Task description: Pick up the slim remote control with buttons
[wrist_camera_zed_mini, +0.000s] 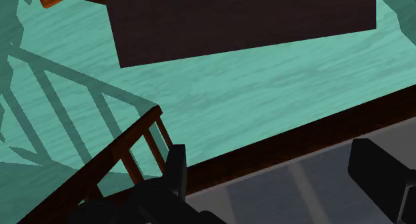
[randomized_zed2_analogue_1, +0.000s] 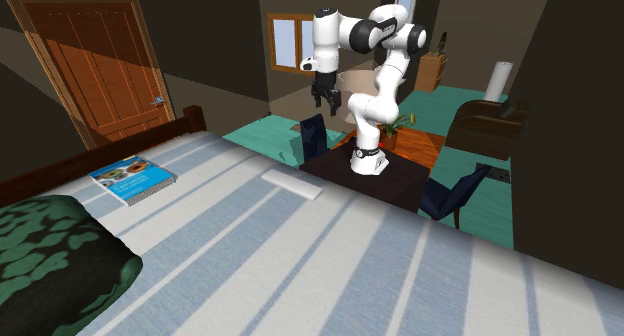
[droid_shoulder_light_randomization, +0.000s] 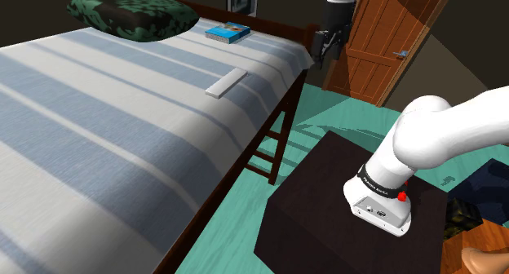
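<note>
One slim remote [droid_shoulder_light_randomization: 226, 82] [randomized_zed2_analogue_1: 293, 183] lies flat on the bed [droid_shoulder_light_randomization: 98, 150] [randomized_zed2_analogue_1: 420, 274], drawn as a plain pale grey-white bar with straight sides and square ends. It sits near the side of the bed that faces the stand [droid_shoulder_light_randomization: 326, 215] [randomized_zed2_analogue_1: 405, 176]. Its long axis runs roughly along that edge and crosses the stripes of the cover: in the shoulder view it slants from lower left to upper right, in the second exterior view from upper left to lower right. The cover is smooth cloth in broad blue and white stripes, and the bed frame is dark reddish wood with a slatted end. A thin blue book [droid_shoulder_light_randomization: 227, 33] [randomized_zed2_analogue_1: 132, 178] lies flat further up the bed, well apart from the remote, and beyond it rests a plump dark green patterned pillow [droid_shoulder_light_randomization: 130, 13] [randomized_zed2_analogue_1: 50, 259]. The black gripper [droid_shoulder_light_randomization: 326, 46] [randomized_zed2_analogue_1: 325, 96] [wrist_camera_zed_mini: 277, 179] hangs high over the bed's edge, pointing down, well apart from the remote. Its fingers [wrist_camera_zed_mini: 177, 168] stand spread apart with nothing clasped; beneath them lie the wooden bed rail and a strip of the cover. The floor [droid_shoulder_light_randomization: 326, 109] [wrist_camera_zed_mini: 267, 89] is streaked teal, the stand is a dark box, and a panelled brown wooden door [droid_shoulder_light_randomization: 383, 44] [randomized_zed2_analogue_1: 95, 64] stands behind.
</note>
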